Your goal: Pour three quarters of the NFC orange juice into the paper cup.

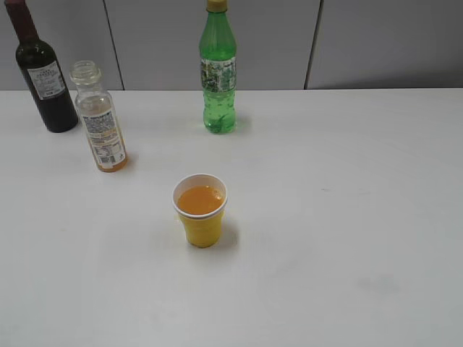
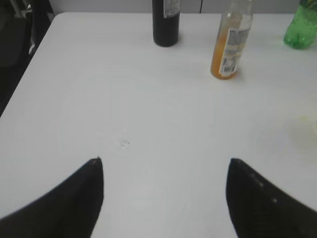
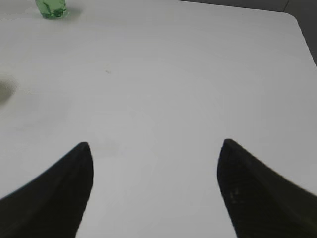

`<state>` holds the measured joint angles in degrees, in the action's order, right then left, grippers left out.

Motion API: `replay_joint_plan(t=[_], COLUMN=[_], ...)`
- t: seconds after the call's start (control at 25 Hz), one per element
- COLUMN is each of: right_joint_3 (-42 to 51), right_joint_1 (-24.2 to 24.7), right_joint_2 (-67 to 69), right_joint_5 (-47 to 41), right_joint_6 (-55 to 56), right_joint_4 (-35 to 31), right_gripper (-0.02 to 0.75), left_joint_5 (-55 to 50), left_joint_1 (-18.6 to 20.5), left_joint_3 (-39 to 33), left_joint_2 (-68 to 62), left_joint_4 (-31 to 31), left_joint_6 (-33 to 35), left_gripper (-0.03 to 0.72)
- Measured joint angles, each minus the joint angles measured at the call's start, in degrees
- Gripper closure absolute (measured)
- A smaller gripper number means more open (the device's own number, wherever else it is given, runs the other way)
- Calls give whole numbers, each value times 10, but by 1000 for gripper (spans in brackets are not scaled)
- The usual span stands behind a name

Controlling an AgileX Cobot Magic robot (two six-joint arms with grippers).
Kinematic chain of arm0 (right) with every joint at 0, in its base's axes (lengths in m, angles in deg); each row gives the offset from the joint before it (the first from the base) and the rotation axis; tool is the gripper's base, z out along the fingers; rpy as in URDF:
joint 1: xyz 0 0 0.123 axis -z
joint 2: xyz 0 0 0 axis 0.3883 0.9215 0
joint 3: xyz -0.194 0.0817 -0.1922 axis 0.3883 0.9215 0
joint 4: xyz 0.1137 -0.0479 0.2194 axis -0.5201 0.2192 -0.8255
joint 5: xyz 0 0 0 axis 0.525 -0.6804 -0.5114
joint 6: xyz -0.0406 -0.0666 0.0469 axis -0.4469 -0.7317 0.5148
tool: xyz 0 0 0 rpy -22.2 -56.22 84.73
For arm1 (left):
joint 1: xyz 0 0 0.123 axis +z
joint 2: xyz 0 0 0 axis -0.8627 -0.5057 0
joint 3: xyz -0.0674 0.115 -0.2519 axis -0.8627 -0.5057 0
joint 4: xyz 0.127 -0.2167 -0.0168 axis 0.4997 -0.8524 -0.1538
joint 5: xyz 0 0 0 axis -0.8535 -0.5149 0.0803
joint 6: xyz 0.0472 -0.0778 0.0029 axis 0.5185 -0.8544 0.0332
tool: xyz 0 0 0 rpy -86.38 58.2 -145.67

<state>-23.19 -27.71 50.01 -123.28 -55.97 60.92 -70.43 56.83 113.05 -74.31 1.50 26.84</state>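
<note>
The NFC orange juice bottle stands upright and capless at the left of the white table, with only a little orange liquid at its bottom. It also shows in the left wrist view, far ahead of my left gripper. The yellow paper cup stands near the table's middle, filled with orange juice close to its rim. My left gripper is open and empty over bare table. My right gripper is open and empty over bare table. Neither gripper shows in the exterior view.
A dark wine bottle stands at the back left beside the juice bottle, also in the left wrist view. A tall green soda bottle stands at the back centre, and its base shows in the right wrist view. The table's right edge is in view.
</note>
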Motion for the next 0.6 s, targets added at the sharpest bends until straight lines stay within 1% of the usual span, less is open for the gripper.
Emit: replay_joint_plan(t=[0.2, 0.6], right_joint_3=[0, 0], right_joint_1=[0, 0], right_joint_2=[0, 0], right_joint_5=[0, 0], right_joint_6=[0, 0], right_joint_4=[0, -1], right_gripper=[146, 146], left_joint_5=[-1, -1], left_joint_1=[0, 0], left_joint_3=[-3, -3], left_joint_2=[34, 36], left_joint_4=[2, 3], left_joint_6=[0, 0], left_gripper=[101, 101])
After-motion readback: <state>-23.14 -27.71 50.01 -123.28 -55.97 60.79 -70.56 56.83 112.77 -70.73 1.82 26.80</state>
